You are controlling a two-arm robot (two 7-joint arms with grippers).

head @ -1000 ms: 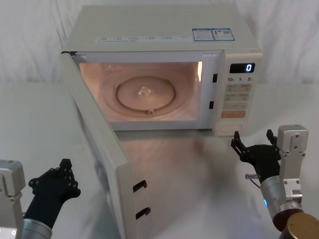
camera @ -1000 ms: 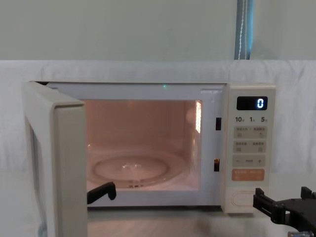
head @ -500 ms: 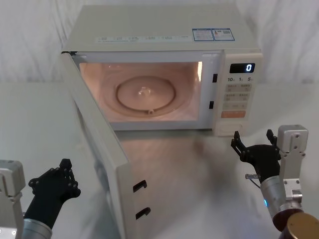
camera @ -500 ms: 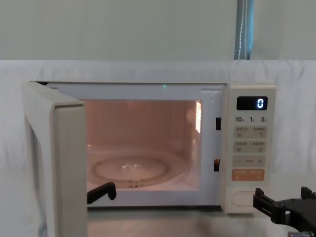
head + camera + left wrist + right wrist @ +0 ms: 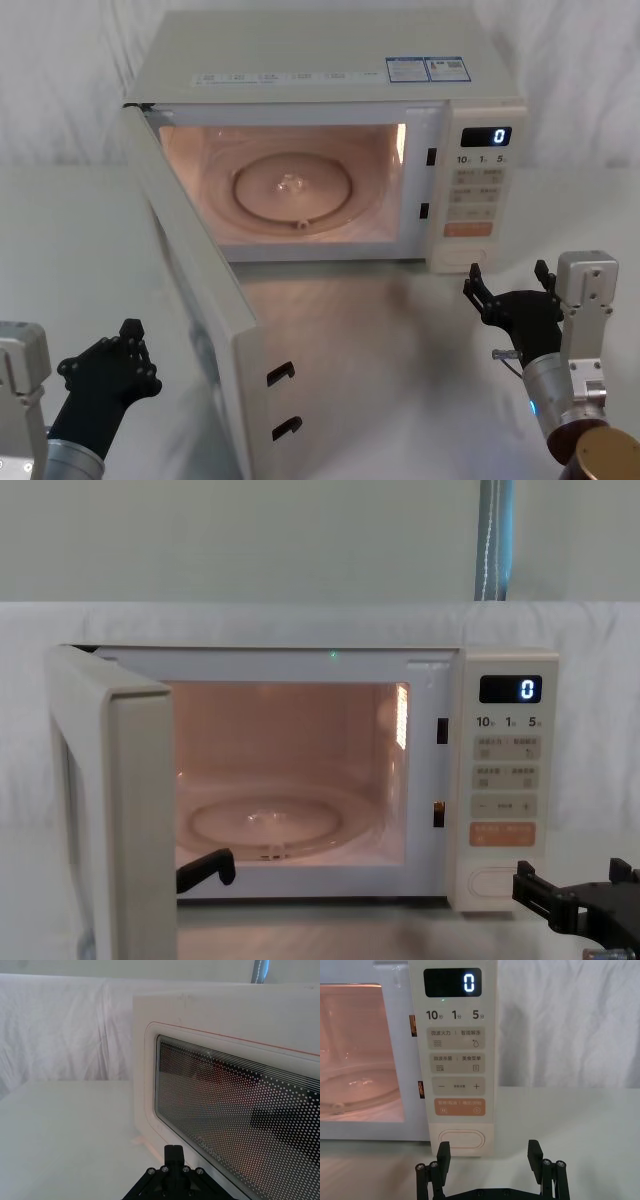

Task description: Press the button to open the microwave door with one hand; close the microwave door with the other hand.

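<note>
The microwave door is a large cream panel standing swung wide open on its left hinge, reaching out over the tabletop toward the robot. Its inner free edge carries two dark latch hooks. In the left wrist view the outer face shows a dark dotted glass window framed by a thin pinkish line. The cavity behind is lit a warm pink, with a round glass turntable on its floor. To the right of the cavity sits the narrow control panel, its display reading 0, with small beige keys, an orange key, and at the bottom the button, a wide blank cream pill outlined by a thin groove.

The right gripper hovers low over the tabletop just in front of the microwave's lower right corner, its toothed black fingers spread apart with nothing between them. In the right wrist view the button lies just beyond the fingers, nearer the one on the cavity side, and apart from both.

The left gripper sits near the robot on the outer side of the open door, close to the door's free end but not touching it. Whether its fingers are apart or together cannot be told.

In the chest view the left gripper is not seen, the dark tip past the door's edge being one of the latch hooks, and the right gripper is cut off by the lower edge. The door's logo is too faint to read.
</note>
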